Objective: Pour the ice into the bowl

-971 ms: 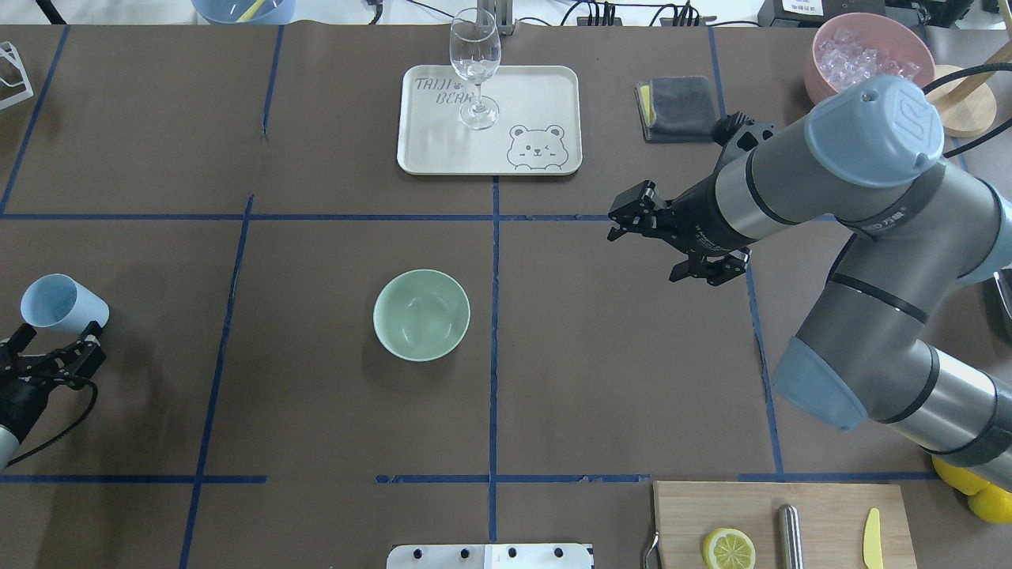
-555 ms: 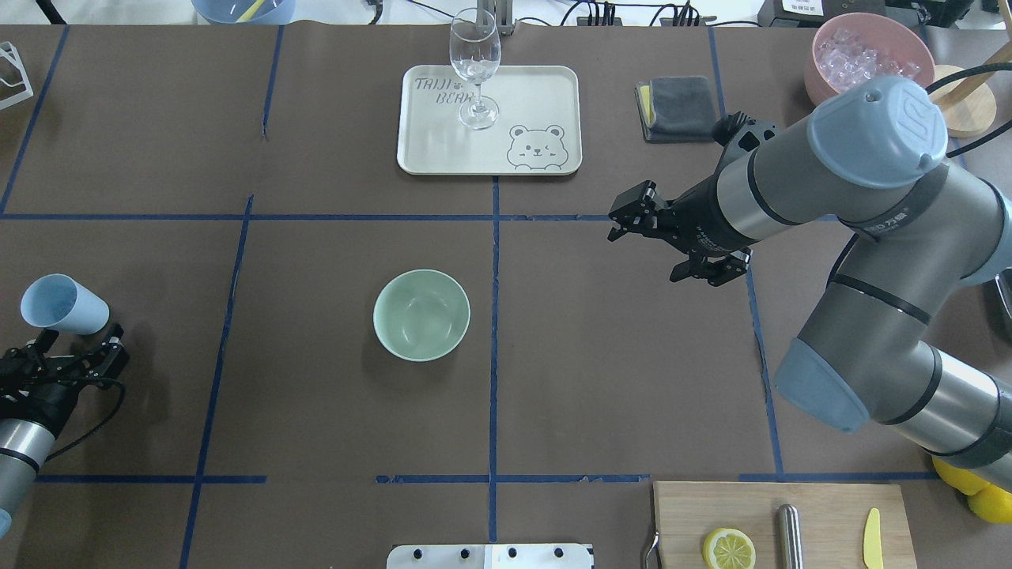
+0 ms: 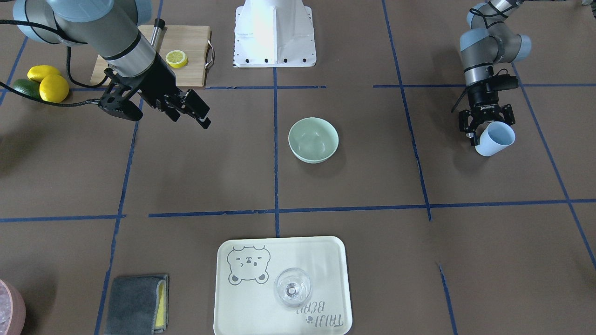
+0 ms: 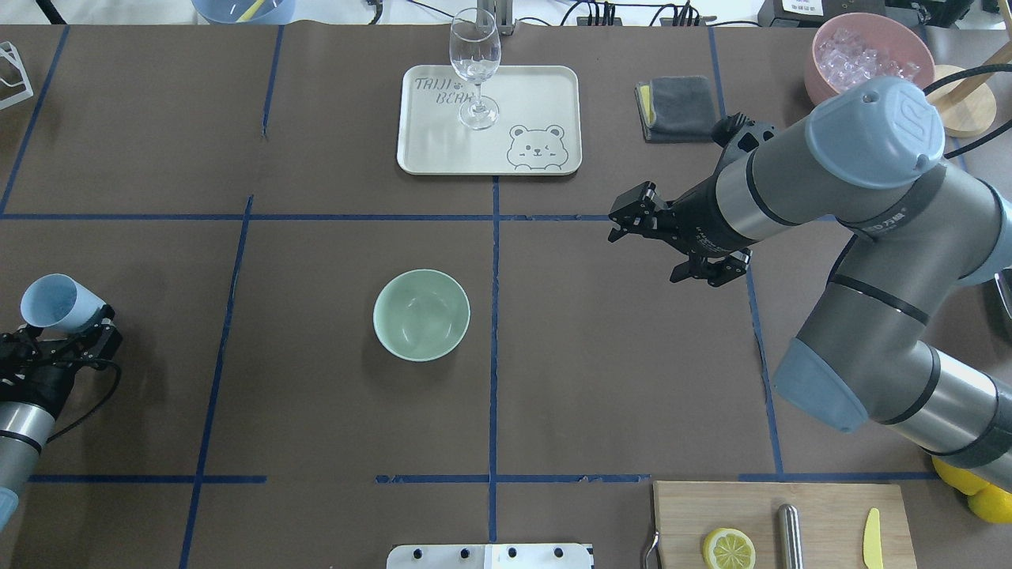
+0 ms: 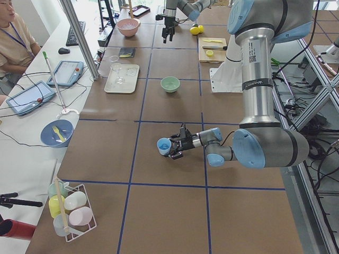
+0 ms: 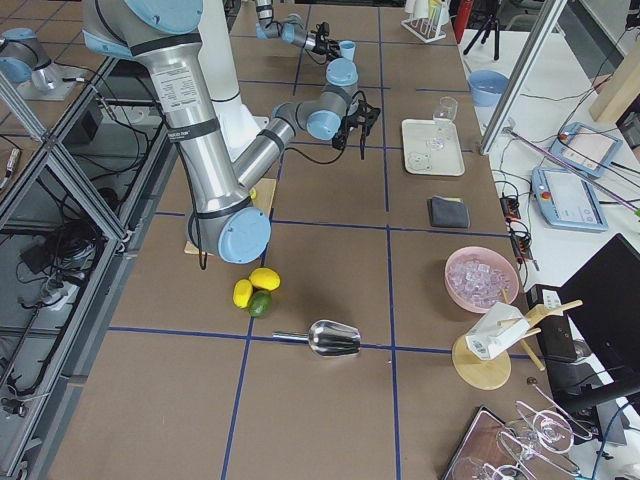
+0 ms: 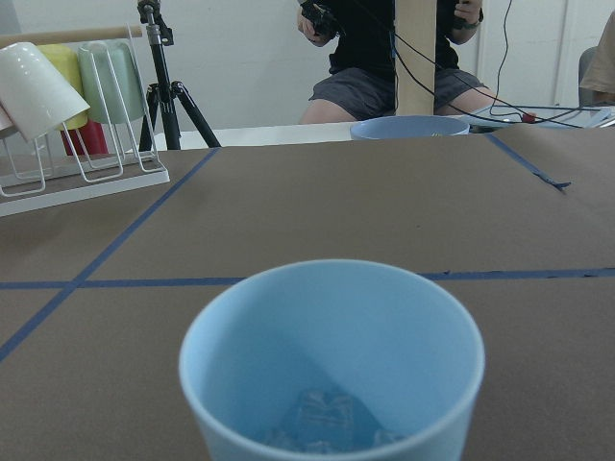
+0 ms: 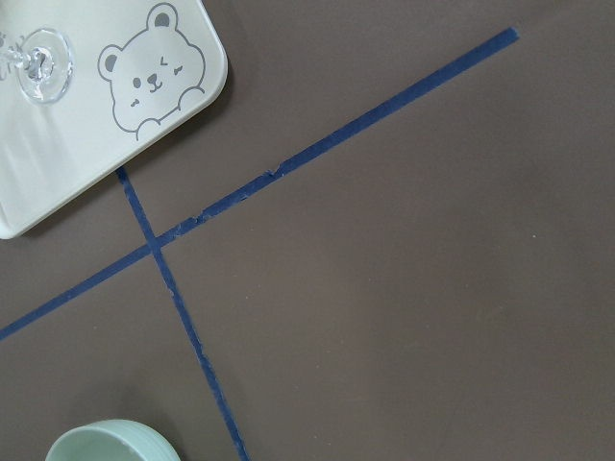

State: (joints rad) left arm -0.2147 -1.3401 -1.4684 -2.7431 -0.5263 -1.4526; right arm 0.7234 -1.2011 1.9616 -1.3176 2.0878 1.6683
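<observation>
Ice [image 7: 322,418] sits at the bottom of the blue cup [image 4: 54,303], slippery and loose, so it likely tumbles out fast. Left hand [image 4: 69,338] is open round the light, stiff cup's base. Bowl [image 4: 421,314] stands well apart mid-counter, nothing between. Right hand [image 4: 676,245] hangs spread, empty.

Bowl [image 4: 421,314]: centre of the overhead frame, just left of the middle tape line. Tray [image 4: 443,150]: upper centre, a wine glass [image 4: 475,67] standing on it. Folded cloth [image 4: 676,108]: right of the tray. Container of ice [image 4: 903,41]: upper right corner. Cutting board [image 4: 830,498]: lower right edge, a lemon half [image 4: 728,548] on it. Cup [image 4: 59,303]: far left, ice cubes [image 7: 327,421] inside.
</observation>
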